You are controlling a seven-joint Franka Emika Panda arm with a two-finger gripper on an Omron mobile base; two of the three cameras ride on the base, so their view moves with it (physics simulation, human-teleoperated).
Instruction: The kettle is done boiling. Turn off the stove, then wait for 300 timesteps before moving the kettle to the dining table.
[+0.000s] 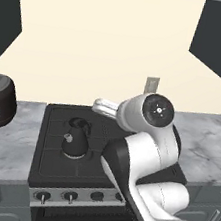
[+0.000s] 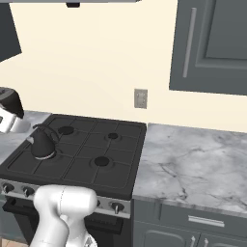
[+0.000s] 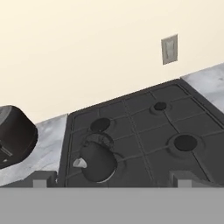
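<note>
Wide-open gripper (image 3: 112, 178) hovering over the black gas stove (image 3: 144, 127).
Squat black kettle (image 3: 97, 161) sitting just ahead-left; cream wall (image 3: 87, 52) and grey marble counter (image 3: 210, 76) lying beyond.

The kettle (image 1: 76, 140) is showing a smooth, slightly glossy black shell, sitting on the stove (image 1: 53, 162) with its matt black grates and brushed silver metal front strip, beside veined polished marble worktops (image 2: 193, 164).
</note>
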